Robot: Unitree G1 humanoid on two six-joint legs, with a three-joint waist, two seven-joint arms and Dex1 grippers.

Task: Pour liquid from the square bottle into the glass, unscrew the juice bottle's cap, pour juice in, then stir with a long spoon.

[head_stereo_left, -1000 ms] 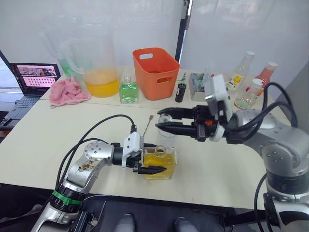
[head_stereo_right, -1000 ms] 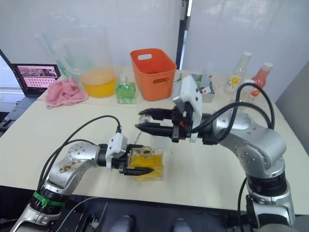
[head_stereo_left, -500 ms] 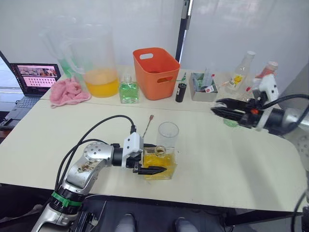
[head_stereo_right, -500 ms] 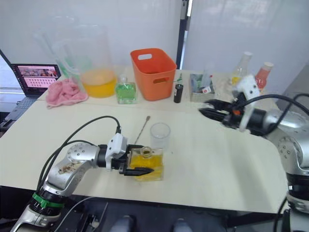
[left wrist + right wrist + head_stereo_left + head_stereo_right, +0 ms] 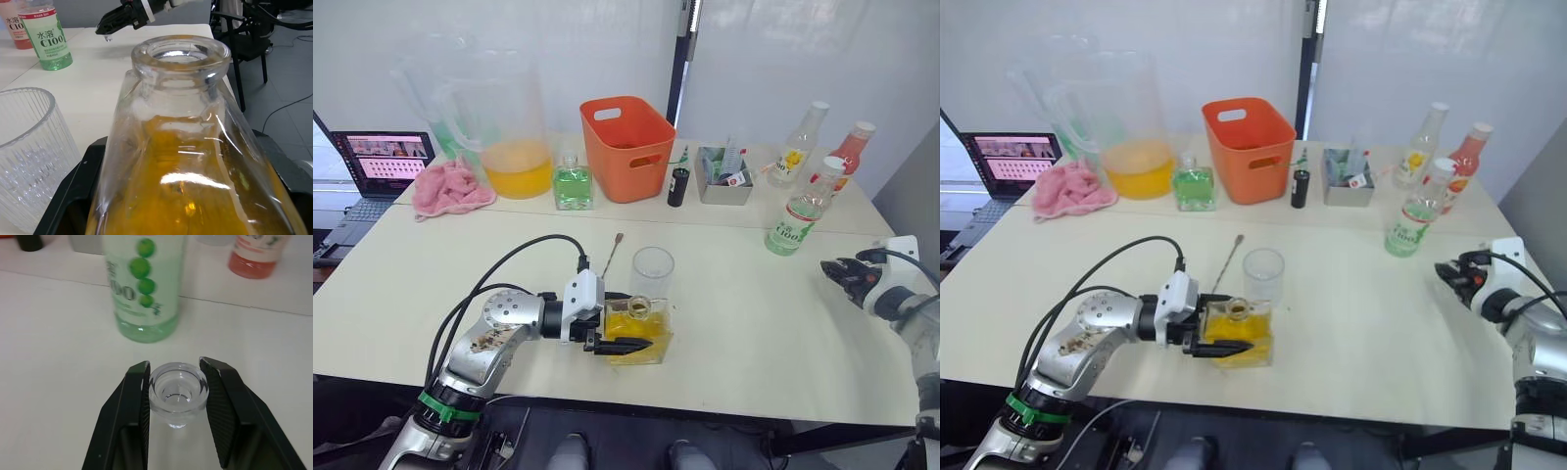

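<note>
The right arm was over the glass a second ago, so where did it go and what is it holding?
The right gripper swung away from above the glass toward the table's right edge, near the juice bottle. It is shut on the clear stopper, so the square bottle now stands open. The left gripper stays clamped on the square bottle. The glass and the long spoon have not moved.

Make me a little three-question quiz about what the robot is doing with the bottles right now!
1. True or false: the square bottle has its stopper in.
2. What does the right hand hold? A) the stopper B) the long spoon C) the cap
3. Which hand grips the square bottle?

Key:
1. False; its neck is open.
2. A, the clear stopper.
3. The left hand, beside the empty glass.
</note>
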